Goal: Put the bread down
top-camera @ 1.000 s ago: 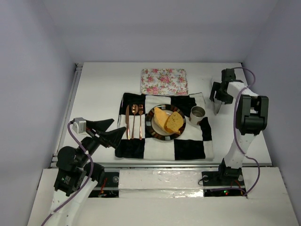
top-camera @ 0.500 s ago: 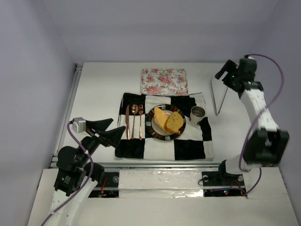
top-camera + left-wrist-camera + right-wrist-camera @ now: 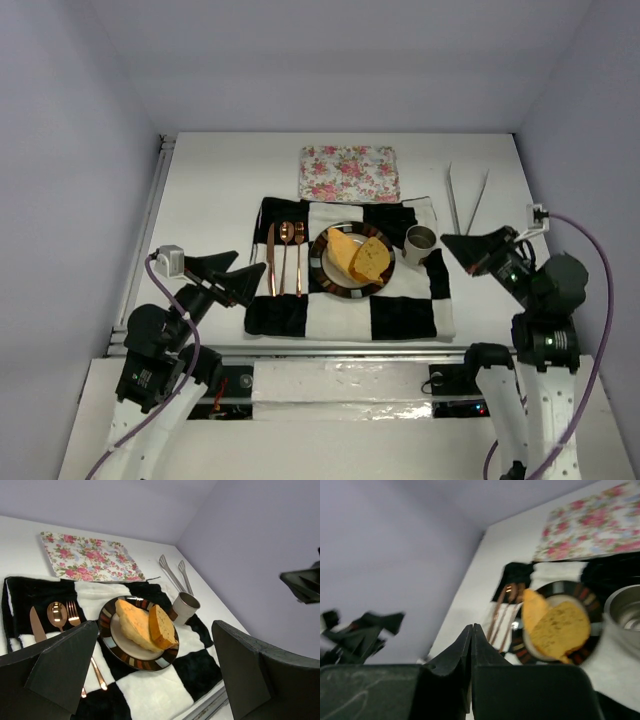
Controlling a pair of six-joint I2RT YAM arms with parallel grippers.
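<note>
The bread (image 3: 358,255) lies on a round plate (image 3: 352,292) with a dark, striped rim, at the centre of the overhead view. It is two pieces, side by side and touching. The longer one, a pale yellow-orange wedge (image 3: 131,622), has a smooth, soft-looking face and takes the left part of the plate, one tip pointing to the upper left. The shorter one, a golden-brown chunk (image 3: 161,628), leans against the wedge's right side. Its crust is darker, and its cut face looks speckled and porous in the right wrist view, though that view is blurred. Both pieces sit within the plate's rim.

The plate rests on a black-and-white checkered cloth (image 3: 400,315) spread on the white bench (image 3: 220,180). On the cloth, left of the plate, a copper-coloured knife (image 3: 271,258), spoon (image 3: 286,250) and fork (image 3: 299,258) lie parallel. A metal cup (image 3: 420,243) stands just right of the plate. A floral tray (image 3: 349,173) lies above the cloth, and metal tongs (image 3: 467,195) lie on the bench at the upper right.

The left end effector (image 3: 252,263) hovers at the cloth's left edge, its fingers spread wide apart and holding nothing. The right end effector (image 3: 450,241) hangs to the right of the cup, its fingers pressed together with nothing between them.
</note>
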